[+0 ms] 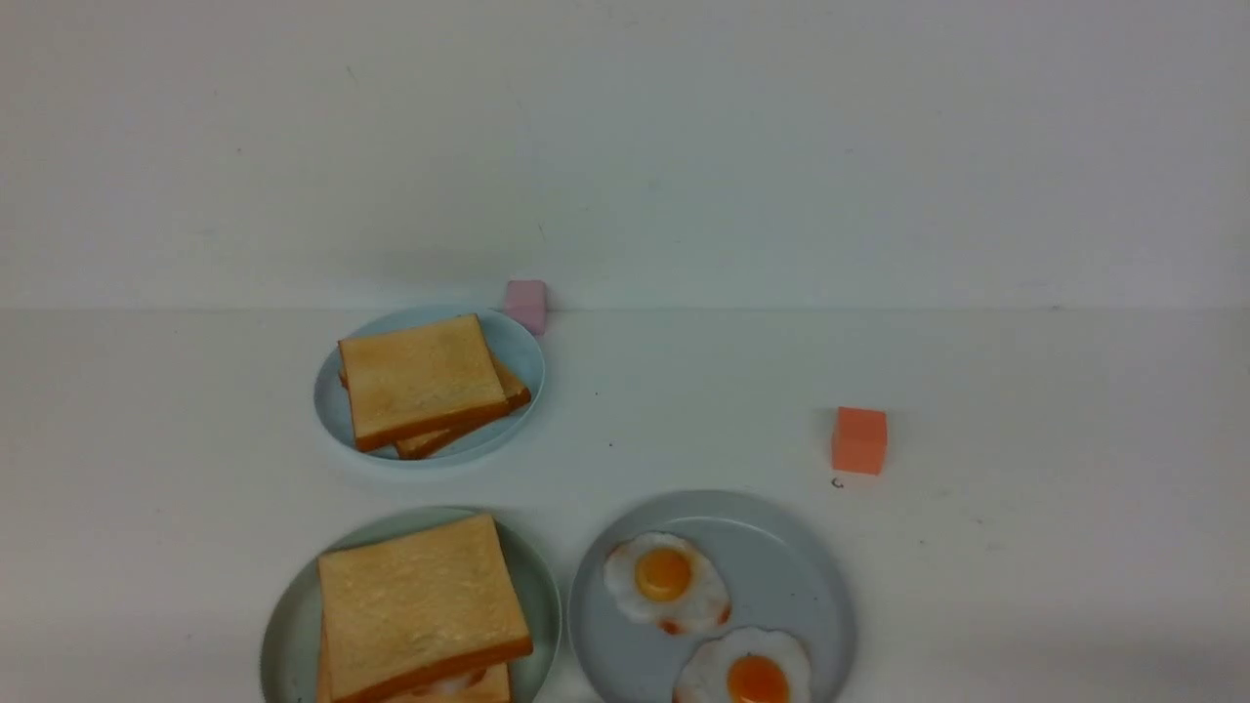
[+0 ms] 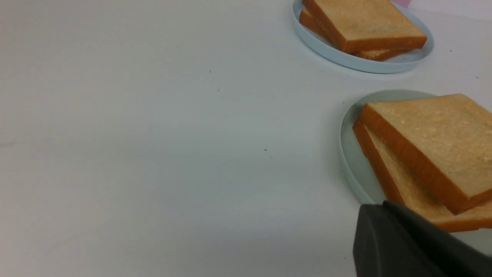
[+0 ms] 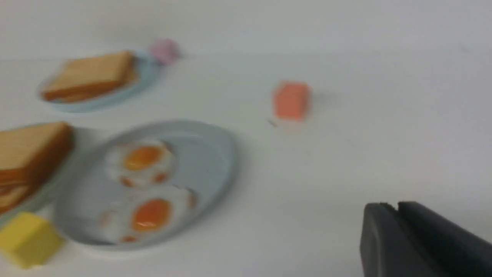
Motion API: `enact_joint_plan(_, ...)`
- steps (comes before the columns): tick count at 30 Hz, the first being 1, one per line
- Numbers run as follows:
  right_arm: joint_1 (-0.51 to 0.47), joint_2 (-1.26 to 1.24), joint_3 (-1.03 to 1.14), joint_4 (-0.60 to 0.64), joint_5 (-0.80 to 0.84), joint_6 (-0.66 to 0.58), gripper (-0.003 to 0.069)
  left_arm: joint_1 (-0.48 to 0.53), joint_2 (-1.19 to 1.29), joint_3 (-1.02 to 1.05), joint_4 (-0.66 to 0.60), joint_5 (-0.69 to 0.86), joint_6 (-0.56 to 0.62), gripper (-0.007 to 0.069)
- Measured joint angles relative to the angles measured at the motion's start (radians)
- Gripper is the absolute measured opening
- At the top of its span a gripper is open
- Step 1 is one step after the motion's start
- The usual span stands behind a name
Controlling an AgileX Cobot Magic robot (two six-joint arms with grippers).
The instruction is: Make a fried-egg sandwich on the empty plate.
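The fried-egg sandwich lies on the mint-green plate at the front left, its top toast slice skewed over the lower one. A bit of white egg peeks out at its near edge. In the left wrist view my left gripper is shut and empty, just off the near rim of the plate, beside the sandwich. My right gripper is shut and empty over bare table, well to the right of the egg plate. Neither gripper shows in the front view.
A grey plate with two fried eggs stands right of the sandwich. A light-blue plate holds a plain toast stack. A pink cube, an orange cube and a yellow cube stand about.
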Motion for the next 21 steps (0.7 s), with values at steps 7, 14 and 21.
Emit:
enact_joint_plan(7, -0.073, -0.002, -0.002, -0.026, 0.05, 0.098, 0.0088, 0.0, 0.0, 0.001, 0.0, -0.001, 0.0, 0.0017)
enact_joint_plan(14, -0.077, -0.002, -0.003, -0.027, 0.052, 0.101, 0.0096, 0.0, 0.0, 0.001, 0.0, -0.001, 0.0, 0.0022)
enact_joint_plan(21, -0.077, -0.002, -0.003, -0.027, 0.052, 0.102, 0.0104, 0.0, 0.0, 0.001, 0.0, -0.001, 0.0, 0.0026)
